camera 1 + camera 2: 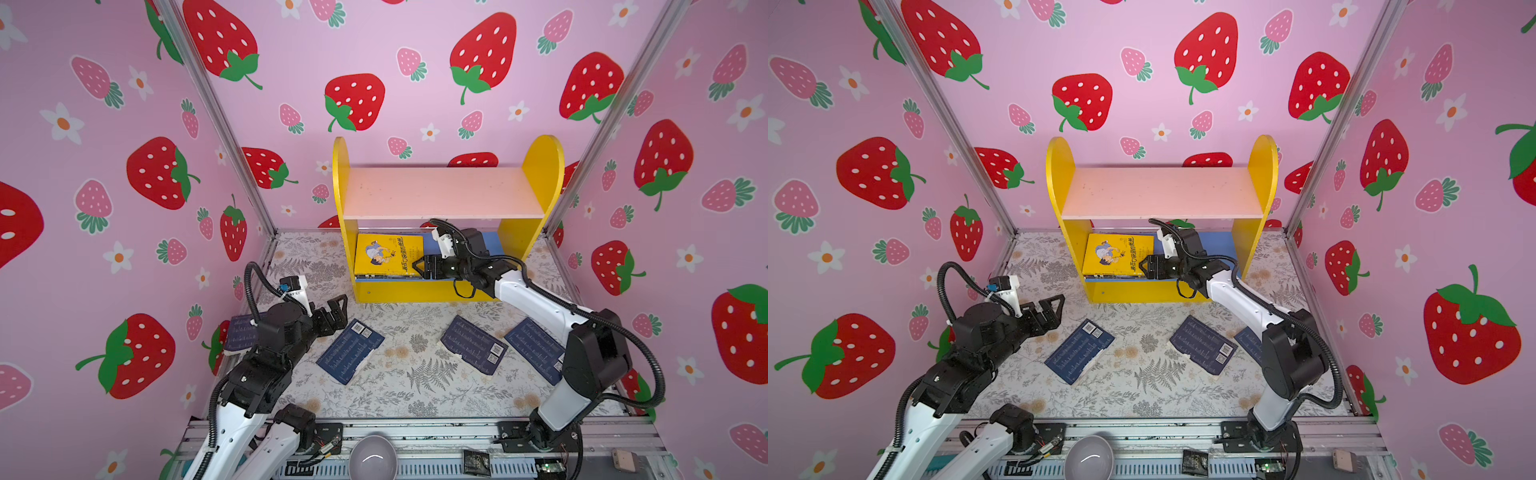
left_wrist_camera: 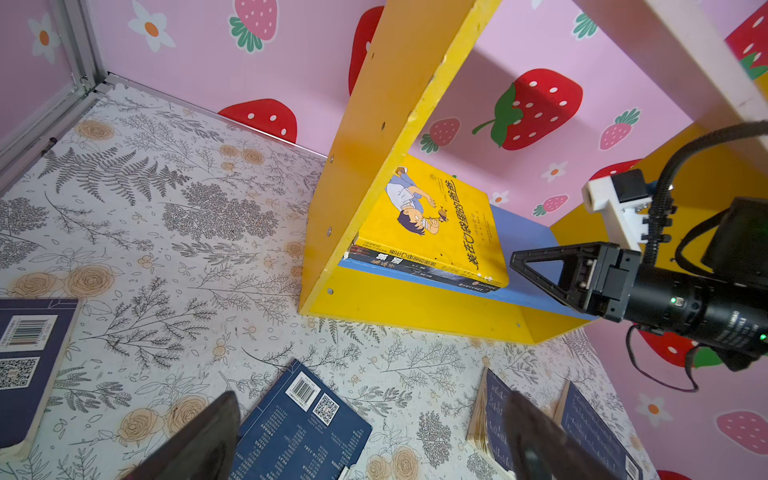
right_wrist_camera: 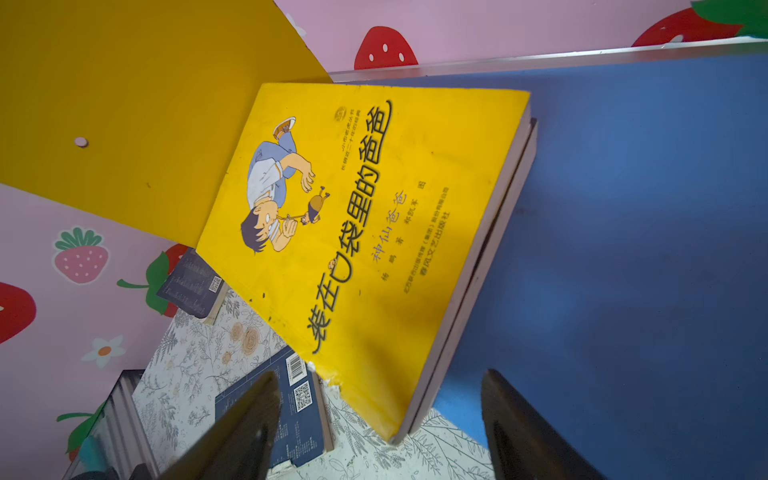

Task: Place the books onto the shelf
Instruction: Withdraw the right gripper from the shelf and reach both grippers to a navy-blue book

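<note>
The shelf (image 1: 440,193) (image 1: 1163,193) stands at the back wall, its pink upper board bare. A yellow cartoon book (image 1: 386,254) (image 1: 1117,253) (image 3: 353,232) lies flat on dark books (image 2: 415,270) at the left end of the blue lower board. My right gripper (image 1: 417,266) (image 1: 1144,266) (image 3: 378,415) is at that stack's near right corner, open, with the corner between the jaws and untouched. My left gripper (image 1: 338,305) (image 1: 1054,303) (image 2: 374,428) hovers open over the table, above a navy book (image 1: 351,351) (image 2: 299,428). More navy books (image 1: 473,345) (image 1: 536,349) (image 1: 241,334) lie on the table.
Strawberry-patterned walls close in the floral table (image 1: 399,395) on three sides. Along the front metal rail sit a grey bowl (image 1: 372,457) and a black packet (image 1: 476,461). The right part of the blue lower board (image 3: 623,249) is bare.
</note>
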